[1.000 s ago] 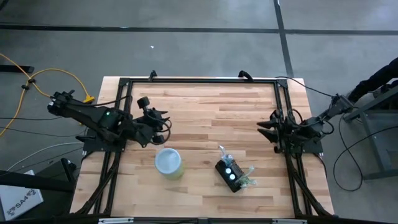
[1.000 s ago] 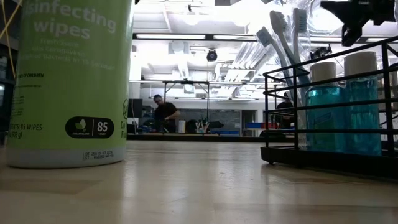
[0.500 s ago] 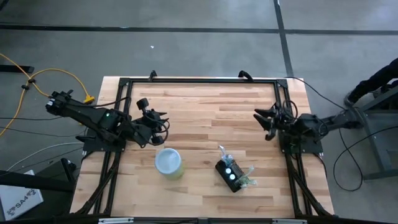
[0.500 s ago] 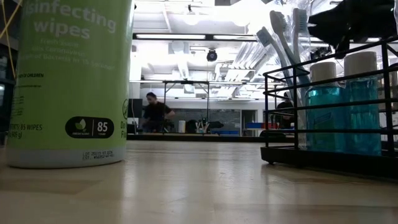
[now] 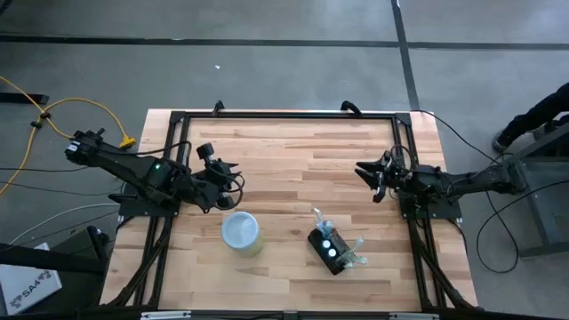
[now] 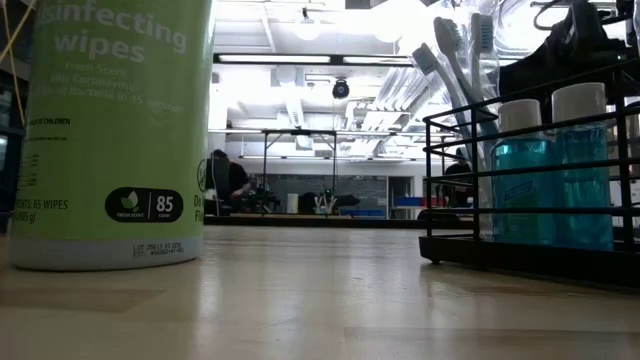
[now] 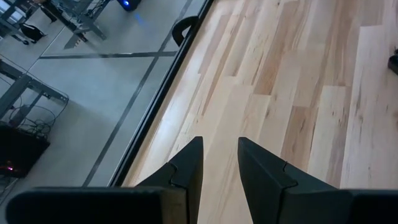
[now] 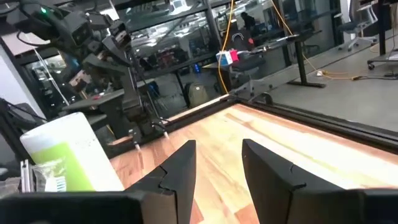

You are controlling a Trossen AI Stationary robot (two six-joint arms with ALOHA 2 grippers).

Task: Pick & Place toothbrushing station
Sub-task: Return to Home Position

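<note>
The toothbrushing station (image 5: 331,250) is a small black rack standing on the table's near right part. In the low view (image 6: 530,180) it holds two blue bottles with white caps and several toothbrushes. My right gripper (image 5: 363,171) is open and empty above the table, to the far right of the station. Its fingers show in the right wrist view (image 8: 217,163). My left gripper (image 5: 233,171) hovers at the table's left, open and empty, with a narrow gap in the left wrist view (image 7: 221,163).
A green canister of disinfecting wipes (image 5: 241,233) with a pale lid stands left of the station, near my left gripper; it also shows in the low view (image 6: 110,130). A black frame (image 5: 284,116) runs around the table. A person (image 6: 222,180) is in the room behind.
My right gripper has moved out from the table's right edge toward the table's middle, a little toward the far edge, staying open. The station and canister have not moved.
</note>
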